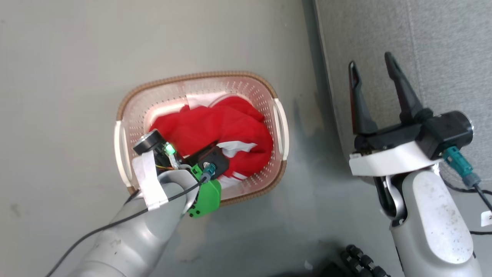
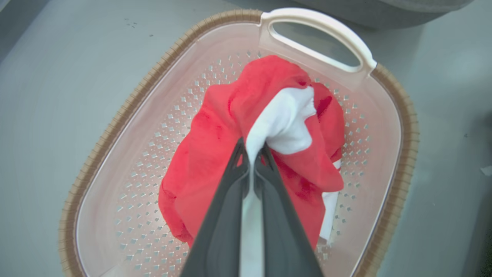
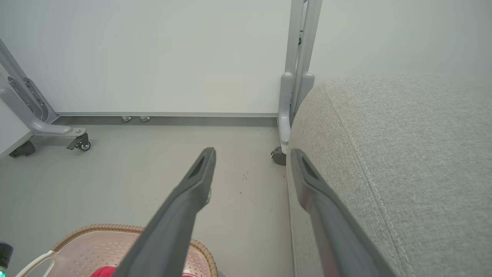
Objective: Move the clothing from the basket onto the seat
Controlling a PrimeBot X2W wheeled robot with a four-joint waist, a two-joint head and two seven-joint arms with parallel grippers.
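Fingers (image 2: 225,207) of L gripper (image 2: 251,149) pinched shut on white fold of the clothing (image 2: 207,161), heaped in the basket (image 2: 127,104); R gripper (image 1: 369,59) spread, empty, by the seat (image 1: 442,34); step: grasp made, lift under way; next prob. needs raise clear of rim, swing to seat.

- No text, brand or sign can be read in full.
- A white tag (image 1: 487,218) at the right edge of the head view, beside a dark cable (image 1: 481,192), carries one dark mark that looks like a "2". The picture's edge cuts it off, so it cannot be read with certainty.
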